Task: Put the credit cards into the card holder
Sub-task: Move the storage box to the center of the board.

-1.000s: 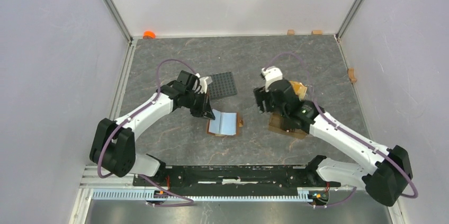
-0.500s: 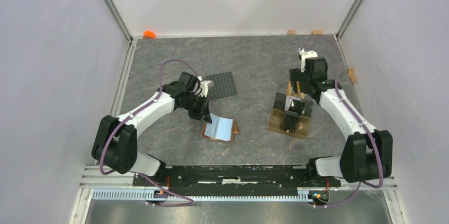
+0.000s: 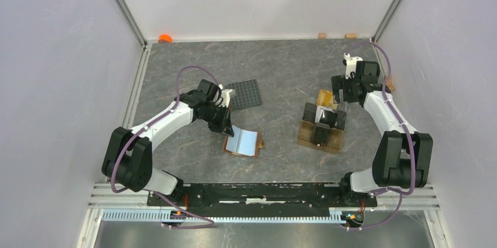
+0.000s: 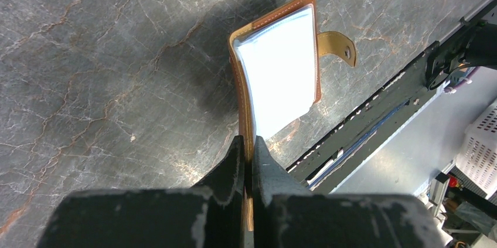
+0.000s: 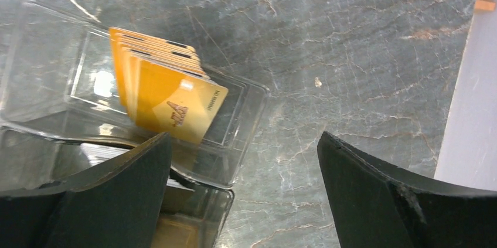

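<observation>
The brown leather card holder [image 3: 243, 142] is held open just above the table, left of centre, and its inside shows pale blue. In the left wrist view its inside [image 4: 281, 66] glares white and its snap tab sticks out to the right. My left gripper [image 4: 249, 142] is shut on the holder's leather edge, at its back-left corner. Several yellow credit cards [image 5: 164, 92] lean in a clear stand [image 5: 58, 84]; from above the yellow cards [image 3: 325, 97] sit at its back and darker cards [image 3: 319, 124] in front. My right gripper [image 5: 243, 160] hangs open and empty just right of the stand [image 3: 344, 91].
A dark grey studded plate [image 3: 243, 94] lies behind the left gripper. An orange object [image 3: 164, 38] sits at the back left corner. Small wooden blocks [image 3: 322, 35] line the back and right walls. The enclosure wall is close to the right arm.
The right arm swung from the table's middle over the stand to the back right, and its jaws opened wider. The left gripper and card holder barely shifted.
</observation>
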You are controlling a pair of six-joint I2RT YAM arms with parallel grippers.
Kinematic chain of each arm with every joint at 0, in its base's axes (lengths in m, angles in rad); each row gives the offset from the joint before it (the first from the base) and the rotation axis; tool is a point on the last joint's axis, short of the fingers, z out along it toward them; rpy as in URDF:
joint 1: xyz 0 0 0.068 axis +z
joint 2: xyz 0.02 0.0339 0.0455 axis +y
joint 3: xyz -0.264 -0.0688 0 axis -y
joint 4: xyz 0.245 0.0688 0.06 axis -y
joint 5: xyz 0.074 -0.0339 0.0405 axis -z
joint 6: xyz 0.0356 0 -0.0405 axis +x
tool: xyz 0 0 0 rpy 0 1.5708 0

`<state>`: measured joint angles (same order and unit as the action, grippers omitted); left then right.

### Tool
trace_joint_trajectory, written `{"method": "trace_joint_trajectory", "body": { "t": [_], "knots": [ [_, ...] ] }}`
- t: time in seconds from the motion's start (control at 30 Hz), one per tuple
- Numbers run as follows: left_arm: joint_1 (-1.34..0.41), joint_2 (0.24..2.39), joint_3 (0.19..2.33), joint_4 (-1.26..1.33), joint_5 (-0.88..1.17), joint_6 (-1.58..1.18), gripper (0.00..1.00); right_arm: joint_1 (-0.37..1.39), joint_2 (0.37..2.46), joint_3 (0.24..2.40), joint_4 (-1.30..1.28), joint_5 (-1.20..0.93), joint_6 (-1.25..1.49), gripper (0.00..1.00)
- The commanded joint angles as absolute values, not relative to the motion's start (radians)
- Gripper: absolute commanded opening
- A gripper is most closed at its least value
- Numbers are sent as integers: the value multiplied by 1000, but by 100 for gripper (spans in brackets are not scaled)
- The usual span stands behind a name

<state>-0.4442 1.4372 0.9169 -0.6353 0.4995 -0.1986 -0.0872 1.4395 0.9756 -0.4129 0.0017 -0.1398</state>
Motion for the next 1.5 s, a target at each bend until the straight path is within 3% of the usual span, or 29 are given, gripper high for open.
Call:
{"method": "trace_joint_trajectory", "body": {
  "t": [0.0, 0.13, 0.33, 0.5, 0.83, 1.23, 1.47],
  "knots": [
    [-439, 1454, 920, -635, 508, -160, 2, -86, 1375, 1069, -444, -65, -57, 98],
    [-439, 1455, 921, -629, 506, -168, 2, -82, 1311, 1053, -509, -122, 231, 84],
    [-439, 1445, 916, -626, 502, -172, 2, -20, 1049, 833, -445, -8, 422, 85],
    [-440, 1445, 911, -619, 517, -179, 2, -18, 1000, 746, -517, 100, 388, 78],
    [-441, 1449, 909, -616, 526, -183, 2, -18, 1032, 678, -453, 149, 296, 49],
    [-440, 1453, 905, -617, 524, -181, 2, -18, 1140, 661, -399, 196, 198, 37],
    [-441, 1465, 906, -617, 525, -181, 2, -17, 1224, 680, -357, 184, 124, 18]
  ]
}}
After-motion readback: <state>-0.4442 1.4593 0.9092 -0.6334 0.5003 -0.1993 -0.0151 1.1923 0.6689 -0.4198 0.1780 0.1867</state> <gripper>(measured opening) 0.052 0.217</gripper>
